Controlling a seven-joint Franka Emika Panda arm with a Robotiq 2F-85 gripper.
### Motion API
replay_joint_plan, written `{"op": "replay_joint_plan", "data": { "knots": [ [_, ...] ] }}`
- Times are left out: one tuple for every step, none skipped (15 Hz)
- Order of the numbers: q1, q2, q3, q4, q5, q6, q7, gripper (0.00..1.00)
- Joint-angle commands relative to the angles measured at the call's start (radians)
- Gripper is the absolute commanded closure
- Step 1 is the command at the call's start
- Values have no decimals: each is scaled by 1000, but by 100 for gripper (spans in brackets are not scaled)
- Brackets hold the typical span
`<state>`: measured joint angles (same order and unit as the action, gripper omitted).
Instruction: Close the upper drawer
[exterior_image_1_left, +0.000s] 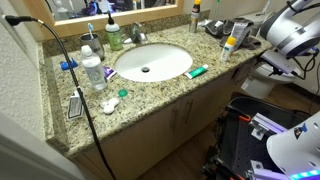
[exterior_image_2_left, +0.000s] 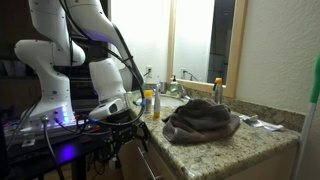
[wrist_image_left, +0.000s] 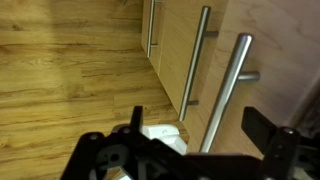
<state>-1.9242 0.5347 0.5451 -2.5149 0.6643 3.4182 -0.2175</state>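
Wrist view: the gripper (wrist_image_left: 195, 140) hangs over the wood floor (wrist_image_left: 70, 70) beside the cabinet doors (wrist_image_left: 180, 45), its fingers (wrist_image_left: 136, 118) spread wide and holding nothing. There is a small white patch just below the gripper, between the fingers; too little shows to tell its long axis or which way it faces. Two long bar handles (wrist_image_left: 232, 85) run side by side beyond the gripper, with a third (wrist_image_left: 150, 30) farther off. In an exterior view the one arm (exterior_image_2_left: 105, 80) folds down, with the gripper just under the counter (exterior_image_2_left: 250, 140) edge.
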Motion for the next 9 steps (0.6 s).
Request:
{"op": "replay_joint_plan", "data": {
  "knots": [
    [-229,-87,120,20,-52,-182,16,0],
    [-276,-100,144,34,-54,-232,5,0],
    [-264,-112,126,49,-42,-254,5,0],
    [-201,-109,68,53,-46,-254,12,0],
    [-130,-108,7,48,-62,-239,24,0],
    [-5,-65,-91,17,-94,-167,38,0],
    [43,-12,-131,-10,-151,-107,54,0],
    [117,19,-201,-24,-184,-62,70,0],
    [196,64,-270,-30,-184,-27,61,0]
  ]
}}
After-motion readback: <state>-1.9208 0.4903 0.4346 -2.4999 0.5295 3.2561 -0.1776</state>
